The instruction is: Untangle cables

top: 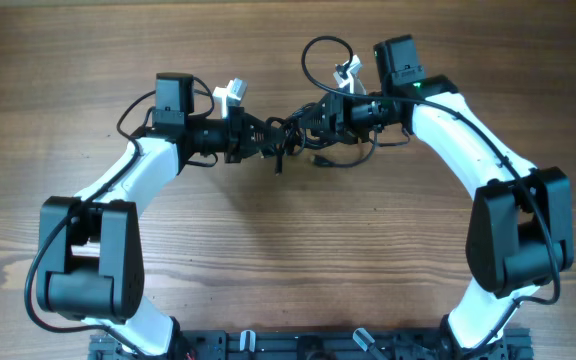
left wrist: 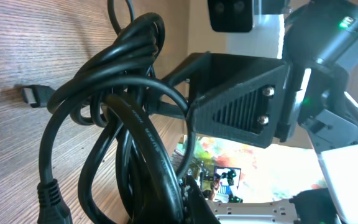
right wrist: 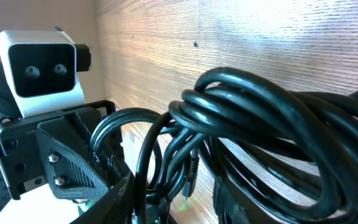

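Shiny black cables [top: 290, 130] curl in round loops between the left jaws and right jaws. The left jaws squeeze them tight.

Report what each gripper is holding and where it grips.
Only the left gripper appears to hold the cables. The left gripper grips the tangle's left side and the right gripper is open at its right side, with the knot between them. Which strands are pinched is hidden.

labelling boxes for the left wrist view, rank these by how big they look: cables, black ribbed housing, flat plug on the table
1. cables: largest, though also nearest the camera
2. black ribbed housing
3. flat plug: smallest, lying farther off on the wood
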### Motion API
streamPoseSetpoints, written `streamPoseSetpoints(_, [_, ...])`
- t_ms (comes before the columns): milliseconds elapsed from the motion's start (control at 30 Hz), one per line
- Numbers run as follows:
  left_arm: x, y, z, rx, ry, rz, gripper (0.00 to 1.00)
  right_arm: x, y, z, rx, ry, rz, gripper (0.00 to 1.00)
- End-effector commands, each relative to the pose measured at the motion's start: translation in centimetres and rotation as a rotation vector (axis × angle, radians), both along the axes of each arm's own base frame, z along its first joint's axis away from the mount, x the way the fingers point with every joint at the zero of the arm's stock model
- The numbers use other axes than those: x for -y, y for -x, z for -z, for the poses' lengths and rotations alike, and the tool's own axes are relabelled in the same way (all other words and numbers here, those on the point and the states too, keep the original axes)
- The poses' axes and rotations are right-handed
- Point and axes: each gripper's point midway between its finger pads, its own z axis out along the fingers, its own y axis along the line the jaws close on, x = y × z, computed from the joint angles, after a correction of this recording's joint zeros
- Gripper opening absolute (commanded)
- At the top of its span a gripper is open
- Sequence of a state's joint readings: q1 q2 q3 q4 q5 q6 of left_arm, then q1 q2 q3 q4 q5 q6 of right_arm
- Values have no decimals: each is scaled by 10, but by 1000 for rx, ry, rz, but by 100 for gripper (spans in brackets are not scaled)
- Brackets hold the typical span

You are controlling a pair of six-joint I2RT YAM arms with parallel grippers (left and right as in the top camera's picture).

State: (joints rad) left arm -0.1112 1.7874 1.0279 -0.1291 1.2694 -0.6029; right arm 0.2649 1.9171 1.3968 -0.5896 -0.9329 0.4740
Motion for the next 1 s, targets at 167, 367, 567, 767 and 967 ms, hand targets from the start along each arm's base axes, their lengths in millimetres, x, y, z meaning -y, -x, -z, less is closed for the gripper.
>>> streamPoseSetpoints(167, [-16, -8, -28, 79, 52, -9, 4, 27, -8, -2, -4, -88, 4, 55])
streamPoseSetpoints(367, [-17, -13, -29, -9, 52, -46, 4, -15, 18, 26, -73, 91, -12, 50])
streamPoseSetpoints(567, [-4, -6, -29, -15, 52, -14, 4, -62, 24, 14, -56, 44, -24, 48])
streamPoseSetpoints(767, [-4, -7, -28, -39, 49, -24, 4, -75, 34, 16, -63, 56, -42, 21])
streamPoseSetpoints(967, [-7, -14, -20, -32, 6, -65, 4, -28, 17, 31, -39, 141, -3, 4])
